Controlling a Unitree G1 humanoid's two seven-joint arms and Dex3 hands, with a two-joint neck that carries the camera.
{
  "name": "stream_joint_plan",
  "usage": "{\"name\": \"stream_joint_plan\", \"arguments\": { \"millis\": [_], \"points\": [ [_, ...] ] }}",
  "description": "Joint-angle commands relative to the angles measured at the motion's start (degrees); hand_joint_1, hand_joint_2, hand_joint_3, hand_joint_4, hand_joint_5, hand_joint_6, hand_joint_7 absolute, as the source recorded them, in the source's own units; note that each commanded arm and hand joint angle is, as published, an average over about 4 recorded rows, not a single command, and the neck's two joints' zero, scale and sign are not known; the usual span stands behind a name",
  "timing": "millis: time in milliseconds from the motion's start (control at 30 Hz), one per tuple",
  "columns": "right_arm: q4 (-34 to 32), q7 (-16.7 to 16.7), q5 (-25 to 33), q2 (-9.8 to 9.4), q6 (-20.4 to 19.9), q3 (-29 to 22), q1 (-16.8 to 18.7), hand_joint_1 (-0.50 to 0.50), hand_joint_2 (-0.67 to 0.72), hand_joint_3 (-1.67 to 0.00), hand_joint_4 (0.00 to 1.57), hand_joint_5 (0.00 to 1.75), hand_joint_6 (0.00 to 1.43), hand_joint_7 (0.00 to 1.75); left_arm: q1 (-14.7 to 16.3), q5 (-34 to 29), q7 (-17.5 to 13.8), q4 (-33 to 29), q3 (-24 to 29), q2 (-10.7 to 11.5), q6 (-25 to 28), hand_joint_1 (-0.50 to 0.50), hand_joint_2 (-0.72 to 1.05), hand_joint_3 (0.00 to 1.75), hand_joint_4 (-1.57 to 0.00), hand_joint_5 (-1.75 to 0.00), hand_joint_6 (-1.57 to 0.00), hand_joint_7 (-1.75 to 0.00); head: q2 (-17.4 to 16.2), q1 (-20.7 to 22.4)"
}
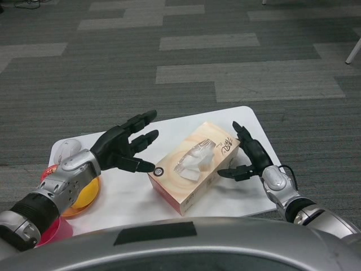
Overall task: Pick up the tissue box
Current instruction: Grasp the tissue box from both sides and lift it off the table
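Lying flat, peach tissue box (194,166) w/ maybe clear slot.

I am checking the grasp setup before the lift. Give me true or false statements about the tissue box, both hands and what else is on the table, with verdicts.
1. The tissue box lies on the white table, between the two hands. True.
2. The left hand has lifted the box off the table. False: the box rests on the table, and this hand is open beside the box's left end.
3. The right hand is at the box's right side, with its fingers apart. True.
4. An orange dish sits to the right of the box. False: it is at the table's left edge, partly under the left forearm.
5. The box stands upright on one end. False: it lies flat, opening upward.
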Motion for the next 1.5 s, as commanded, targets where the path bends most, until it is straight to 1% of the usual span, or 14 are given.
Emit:
{"name": "stream_joint_plan", "arguments": {
  "millis": [33,200,433,600,700,800,933,1000,1067,1267,1433,1500],
  "points": [
    [0.4,-1.2,0.2,0.26,0.2,1.1,-2.1,0.12,-0.41,-0.48,0.00,0.39,0.00,0.00,-0.3,-0.5,-0.3,0.4,0.5,0.8,0.1,0.50,1.05,0.17,-0.04,0.00,0.00,0.00,-0.1,0.1],
    [0.4,-1.6,0.4,-0.33,0.2,1.6,-2.2,0.12,-0.41,-0.48,0.00,0.39,0.00,0.00,0.0,-0.7,-1.1,0.3,0.4,1.5,0.8,0.50,1.05,0.17,-0.04,0.00,0.00,0.00,-0.5,0.6],
    [0.2,-1.7,0.5,-1.12,0.2,2.0,-2.1,0.12,-0.41,-0.48,0.00,0.39,0.00,0.00,1.2,-0.8,-2.4,-1.5,0.0,3.7,2.8,0.50,1.05,0.17,-0.04,0.00,0.00,0.00,-1.2,1.2],
    [0.0,-1.7,0.6,-1.54,0.1,2.4,-2.2,0.12,-0.41,-0.48,0.00,0.39,0.00,0.00,1.7,-0.2,-3.0,-3.3,-2.0,5.6,5.1,0.50,1.05,0.17,0.00,0.00,0.00,0.00,-1.6,1.8],
    [0.0,-1.7,0.6,-1.61,0.2,2.6,-2.2,0.12,-0.41,-0.48,0.00,0.39,0.00,0.00,1.5,2.5,-3.0,-3.3,-2.4,5.6,6.0,0.50,1.05,0.17,0.00,0.00,0.00,0.00,-1.6,1.7],
    [-0.3,-1.7,0.7,-1.67,0.2,3.1,-2.2,0.09,-0.41,-0.48,0.00,0.39,0.00,0.00,0.9,7.9,-3.1,-2.3,-2.5,4.6,7.2,0.50,1.05,0.17,0.00,0.00,0.00,0.00,-1.4,1.6],
    [-0.7,-1.7,0.7,-1.67,0.1,3.3,-2.1,0.08,-0.41,-0.48,0.00,0.39,0.00,0.00,-0.1,11.8,-3.1,0.8,-2.5,2.7,6.8,0.50,1.05,0.17,0.00,0.00,0.00,0.00,-1.2,1.3],
    [-0.9,-1.7,0.7,-1.67,0.1,3.3,-2.1,0.08,-0.41,-0.48,0.00,0.39,0.00,0.00,-0.4,12.8,-3.1,2.3,-2.4,2.1,5.9,0.50,1.05,0.17,0.00,0.00,0.00,0.00,-1.1,1.3],
    [-1.1,-1.7,0.7,-1.67,0.2,3.3,-2.0,0.10,-0.41,-0.48,0.00,0.39,0.00,0.00,-0.6,13.7,-3.1,3.8,-2.2,1.5,5.0,0.50,1.05,0.17,0.00,0.00,0.00,0.00,-1.2,1.2],
    [-1.2,-1.7,0.8,-1.72,0.2,3.7,-2.0,0.08,-0.41,-0.48,0.00,0.39,0.00,0.00,-0.8,15.9,-2.9,7.8,-1.7,-0.2,2.8,0.50,1.05,0.17,0.00,0.00,0.00,0.00,-1.2,1.6],
    [-1.1,-1.7,0.8,-1.93,0.1,3.9,-2.1,0.08,-0.41,-0.48,0.00,0.39,0.00,0.00,-1.3,17.3,-2.8,9.5,-1.4,-1.7,2.0,0.50,1.05,0.17,0.00,0.00,0.00,0.00,-1.5,1.7],
    [-1.0,-1.6,0.8,-1.93,0.2,4.0,-2.1,0.10,-0.41,-0.48,0.00,0.39,0.00,0.00,-1.6,17.9,-2.8,9.8,-1.4,-2.3,1.9,0.50,1.05,0.17,0.00,0.00,0.00,0.00,-1.6,1.7]
  ]
}}
